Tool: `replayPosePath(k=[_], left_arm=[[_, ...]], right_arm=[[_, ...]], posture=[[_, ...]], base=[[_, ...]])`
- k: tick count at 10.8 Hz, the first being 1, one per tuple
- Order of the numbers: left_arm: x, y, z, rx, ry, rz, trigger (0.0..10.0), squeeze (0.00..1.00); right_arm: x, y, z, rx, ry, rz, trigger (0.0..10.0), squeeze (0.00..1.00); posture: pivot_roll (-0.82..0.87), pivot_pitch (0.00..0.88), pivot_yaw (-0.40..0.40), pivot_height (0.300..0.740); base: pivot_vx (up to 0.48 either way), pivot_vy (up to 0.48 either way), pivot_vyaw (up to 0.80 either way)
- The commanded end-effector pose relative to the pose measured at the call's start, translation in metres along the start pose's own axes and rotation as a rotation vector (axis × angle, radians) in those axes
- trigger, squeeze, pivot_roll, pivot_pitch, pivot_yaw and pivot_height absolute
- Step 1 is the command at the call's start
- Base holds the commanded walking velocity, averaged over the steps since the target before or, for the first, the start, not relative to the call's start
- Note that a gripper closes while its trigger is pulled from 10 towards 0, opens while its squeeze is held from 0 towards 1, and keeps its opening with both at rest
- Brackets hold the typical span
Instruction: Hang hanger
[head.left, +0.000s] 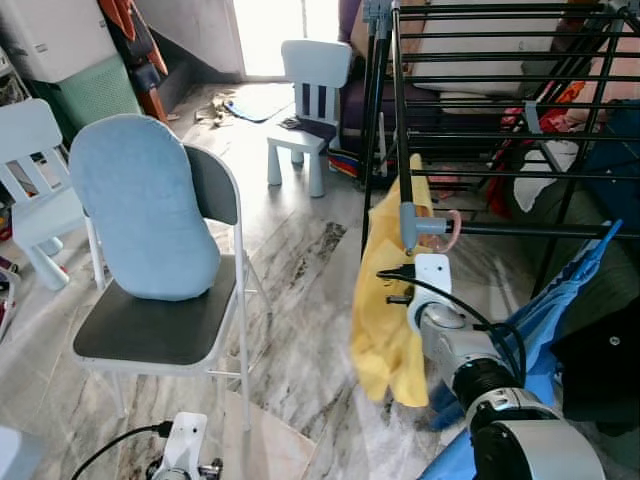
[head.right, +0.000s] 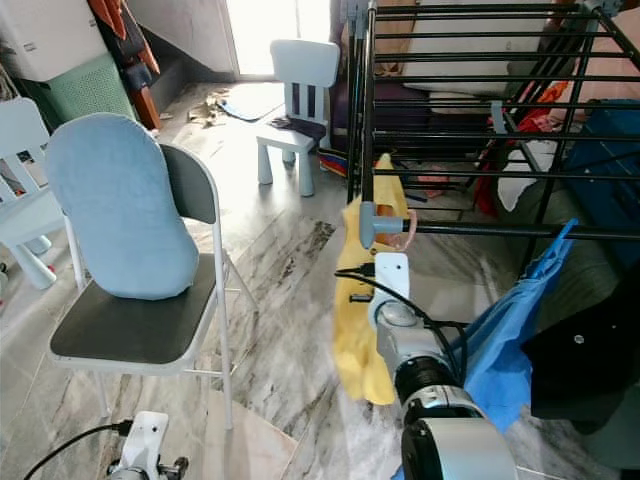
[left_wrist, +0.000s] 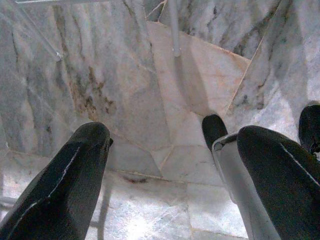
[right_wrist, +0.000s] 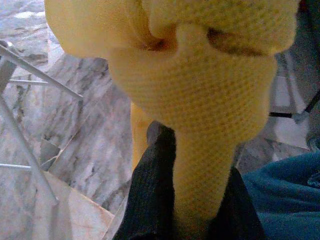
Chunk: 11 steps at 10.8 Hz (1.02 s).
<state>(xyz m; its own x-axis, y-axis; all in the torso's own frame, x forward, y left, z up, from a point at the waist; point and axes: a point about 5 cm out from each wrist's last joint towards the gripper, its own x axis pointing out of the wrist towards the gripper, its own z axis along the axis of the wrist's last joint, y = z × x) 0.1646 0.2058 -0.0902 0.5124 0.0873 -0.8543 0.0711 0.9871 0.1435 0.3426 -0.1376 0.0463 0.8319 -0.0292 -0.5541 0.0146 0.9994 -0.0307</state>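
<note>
Two black fingers of the right hand are clamping the knitted yellow garment, which is draping from a hanger whose pale pink hook is sitting just beside a thin horizontal black metal rail of the drying rack. The hook is lying directly above and ahead of this hand. The left hand is hanging open over the marble floor.

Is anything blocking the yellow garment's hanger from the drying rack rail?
Nothing visible: the right end effector grips the yellow garment, and the pink hanger hook is already at the black rail of the drying rack.
</note>
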Motion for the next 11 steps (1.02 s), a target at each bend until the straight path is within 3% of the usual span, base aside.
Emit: replayPosePath(k=[1,3,5,9,10,11], left_arm=[[0.0,0.002,0.001,0.014,0.003,-0.005,10.0,0.0],[0.0,0.001,0.001,0.014,0.004,-0.008,10.0,0.0],[0.0,0.0,0.001,0.017,0.008,-0.014,10.0,0.0],[0.0,0.0,-0.002,0.002,0.016,-0.007,10.0,0.0],[0.0,0.001,-0.002,0.01,0.015,-0.008,10.0,0.0],[0.0,0.001,-0.001,0.011,0.015,-0.007,10.0,0.0]], right_arm=[[-0.001,0.012,0.01,-0.016,-0.02,0.034,10.0,0.0],[-0.001,0.012,0.011,-0.016,-0.011,0.022,10.0,0.0],[-0.001,0.007,-0.003,-0.005,0.049,-0.004,10.0,0.0],[-0.001,-0.002,-0.006,-0.001,0.042,-0.051,10.0,0.0],[-0.001,-0.003,-0.01,0.032,0.044,-0.041,10.0,0.54],[-0.002,-0.004,-0.013,0.034,0.045,-0.041,10.0,1.0]], posture=[[-0.15,0.0,0.062,0.74],[-0.16,0.0,0.063,0.74],[-0.16,0.0,0.065,0.74],[-0.17,0.0,0.072,0.74],[-0.17,0.0,0.071,0.74],[-0.17,0.0,0.072,0.74]], base=[[0.0,0.0,0.0],[0.0,0.0,0.0],[0.0,0.0,0.0],[0.0,0.0,0.0],[0.0,0.0,0.0],[0.0,0.0,0.0]])
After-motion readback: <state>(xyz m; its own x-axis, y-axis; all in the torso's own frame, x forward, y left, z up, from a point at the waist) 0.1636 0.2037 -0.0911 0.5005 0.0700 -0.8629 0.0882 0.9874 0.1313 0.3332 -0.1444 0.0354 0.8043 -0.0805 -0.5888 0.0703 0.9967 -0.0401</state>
